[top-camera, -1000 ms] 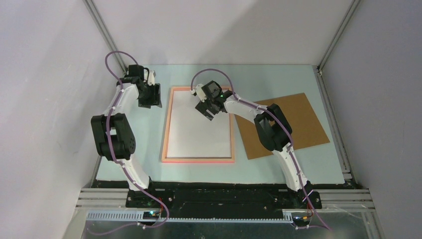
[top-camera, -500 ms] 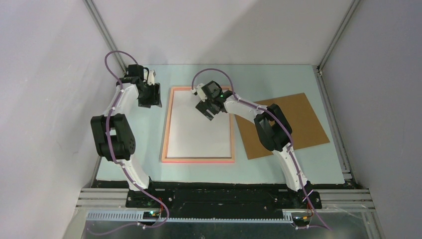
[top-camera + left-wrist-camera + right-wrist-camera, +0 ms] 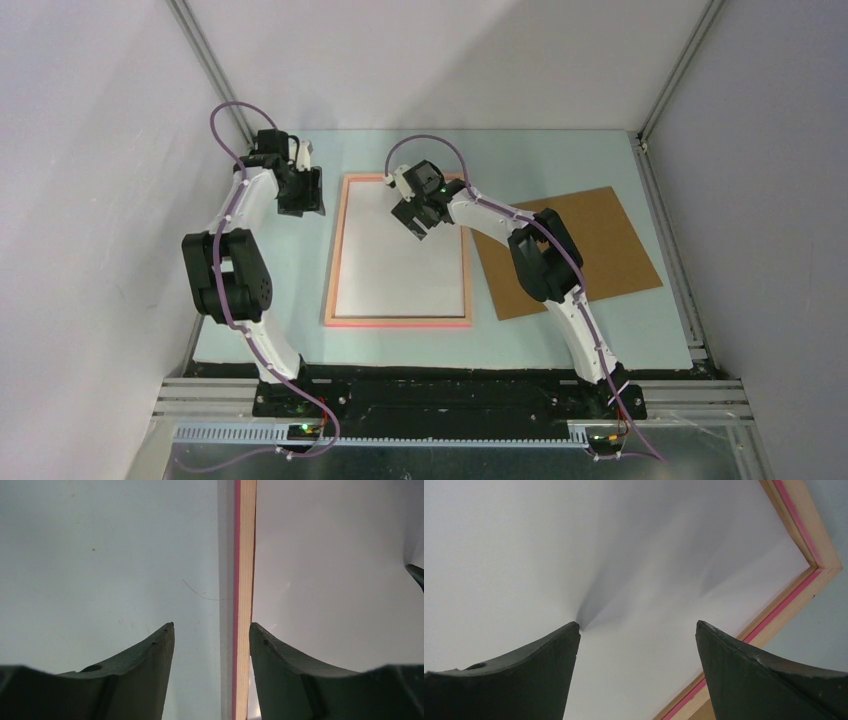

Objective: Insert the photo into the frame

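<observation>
**The photo point(image 3: 400, 255) lies in the frame point(image 3: 400, 321), white side up**

The photo is flat on its face inside the frame, so only its plain white back shows. The white sheet fills the frame almost from side to side. The frame lies flat on the table point(image 3: 540, 160), in the middle, between the two arms.

So the big part of the job looks done: I think the photo is in. It may need a push to sit snug. I cannot tell from the pictures if every corner is right down in its place. A brown board point(image 3: 600, 245) lies on the table just to the right of the frame, partly under the right arm. It is not on top of the photo.

The right gripper point(image 3: 420, 225) is over the far part of the photo. Its two fingers are spread very wide and they hold nothing. In the right wrist view, one fingertip point(image 3: 559, 650) seems to touch the white back, just where a dark shadow meets it. The other fingertip is over the white too, near a corner of the frame. I cannot tell if that one touches.

The left gripper point(image 3: 308, 203) is by the far left corner of the frame. Its fingers are about half apart and hold nothing. In the left wrist view, the left side of the frame runs between them, close to one finger. I cannot tell if it touches.
</observation>
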You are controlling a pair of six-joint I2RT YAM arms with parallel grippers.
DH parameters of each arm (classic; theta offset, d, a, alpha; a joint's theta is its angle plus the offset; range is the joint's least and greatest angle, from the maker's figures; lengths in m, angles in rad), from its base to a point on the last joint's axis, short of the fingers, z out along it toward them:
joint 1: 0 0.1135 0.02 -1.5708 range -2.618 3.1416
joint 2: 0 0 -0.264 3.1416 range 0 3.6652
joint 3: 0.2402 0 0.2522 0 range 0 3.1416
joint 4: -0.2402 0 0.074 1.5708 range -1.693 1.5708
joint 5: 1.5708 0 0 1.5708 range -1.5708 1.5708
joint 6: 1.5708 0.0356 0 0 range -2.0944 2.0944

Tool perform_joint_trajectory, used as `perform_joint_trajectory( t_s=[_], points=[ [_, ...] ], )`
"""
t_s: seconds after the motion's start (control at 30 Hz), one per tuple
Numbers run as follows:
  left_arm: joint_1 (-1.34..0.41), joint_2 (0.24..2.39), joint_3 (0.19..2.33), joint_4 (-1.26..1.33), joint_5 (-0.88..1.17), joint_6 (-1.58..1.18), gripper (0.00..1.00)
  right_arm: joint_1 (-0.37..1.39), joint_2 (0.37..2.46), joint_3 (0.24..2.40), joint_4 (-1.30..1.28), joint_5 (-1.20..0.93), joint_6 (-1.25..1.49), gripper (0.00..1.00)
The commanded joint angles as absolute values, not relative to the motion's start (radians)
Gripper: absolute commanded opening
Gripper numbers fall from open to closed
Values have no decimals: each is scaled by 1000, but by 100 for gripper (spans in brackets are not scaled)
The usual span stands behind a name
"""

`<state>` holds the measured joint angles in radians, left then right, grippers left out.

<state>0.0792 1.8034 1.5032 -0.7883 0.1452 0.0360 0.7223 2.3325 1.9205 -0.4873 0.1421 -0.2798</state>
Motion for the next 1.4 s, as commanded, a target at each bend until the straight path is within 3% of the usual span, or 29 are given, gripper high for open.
perform_joint_trajectory(
  t_s=[0.0,0.4,0.83,1.17,1.37],
  points=[
    [85,1737,1499,-773,160,61,61,723,2349,1967,-496,148,-257,90],
    [85,1724,1499,-774,163,57,62,723,2285,1941,-491,150,-234,95],
    [84,1665,1518,-772,234,47,67,707,2069,1861,-510,122,-188,100],
    [74,1574,1484,-771,326,33,77,614,1770,1576,-452,-33,-191,99],
    [53,1510,1458,-769,345,42,92,554,1632,1377,-440,-76,-253,99]
  ],
)
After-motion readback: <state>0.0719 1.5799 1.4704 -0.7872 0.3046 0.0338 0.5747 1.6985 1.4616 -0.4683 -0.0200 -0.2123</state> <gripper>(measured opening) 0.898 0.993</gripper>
